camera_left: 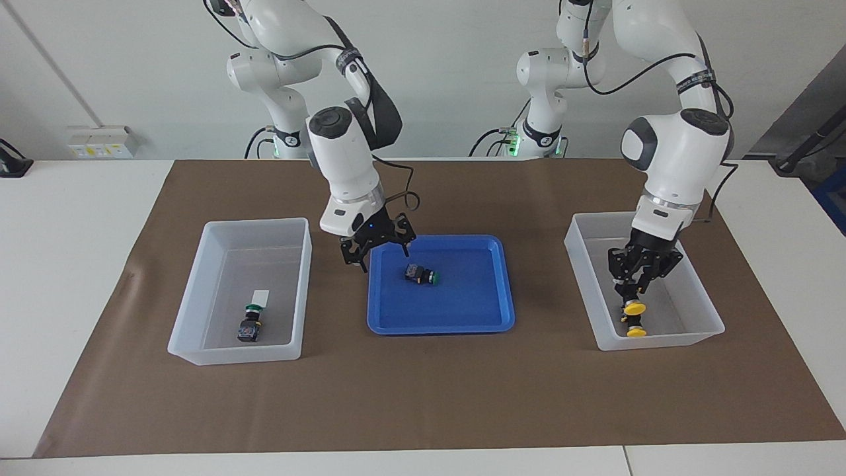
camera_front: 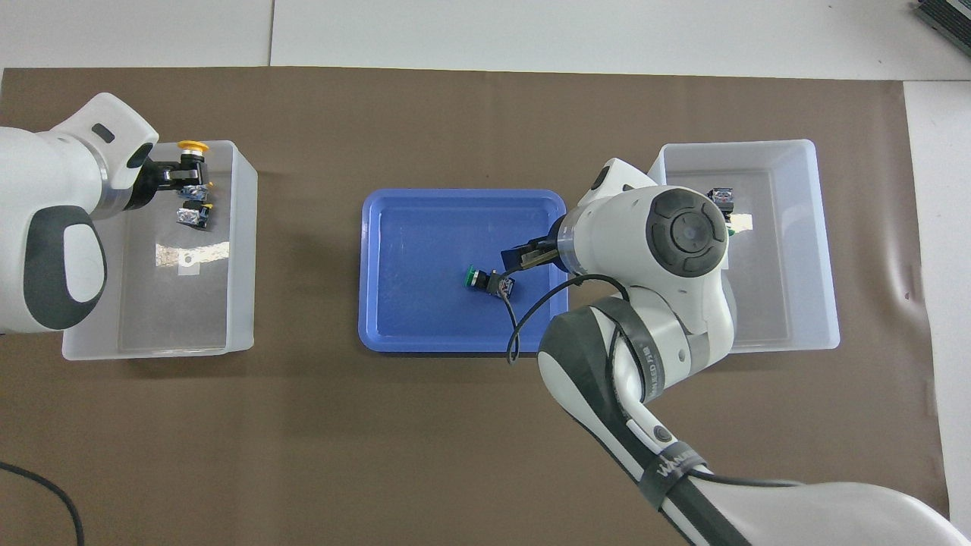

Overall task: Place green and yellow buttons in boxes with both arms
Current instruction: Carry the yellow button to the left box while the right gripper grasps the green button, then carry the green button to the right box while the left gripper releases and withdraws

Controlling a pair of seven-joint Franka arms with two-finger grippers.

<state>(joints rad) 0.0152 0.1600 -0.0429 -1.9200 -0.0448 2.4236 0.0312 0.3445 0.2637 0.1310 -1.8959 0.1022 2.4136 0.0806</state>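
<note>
My left gripper (camera_left: pixel 633 291) (camera_front: pixel 184 176) is shut on a yellow button (camera_left: pixel 634 308) (camera_front: pixel 192 146), cap sideways, inside the box (camera_left: pixel 661 341) (camera_front: pixel 241 250) at the left arm's end. It hangs just above a second yellow button (camera_left: pixel 636 331) (camera_front: pixel 193 214) lying on that box's floor. My right gripper (camera_left: pixel 383 258) (camera_front: pixel 516 259) stands open over the blue tray's (camera_left: pixel 462 318) (camera_front: pixel 394 318) edge, beside a green button (camera_left: pixel 423 274) (camera_front: pixel 487 281) lying on its side. Another green button (camera_left: pixel 250 324) (camera_front: pixel 721 196) lies in the box (camera_left: pixel 231 354) (camera_front: pixel 827 250) at the right arm's end, partly hidden overhead by the right arm.
A brown mat (camera_left: pixel 423 396) covers the middle of the white table, with both boxes and the tray in a row on it. A white label (camera_left: pixel 260 297) lies in the box with the green button.
</note>
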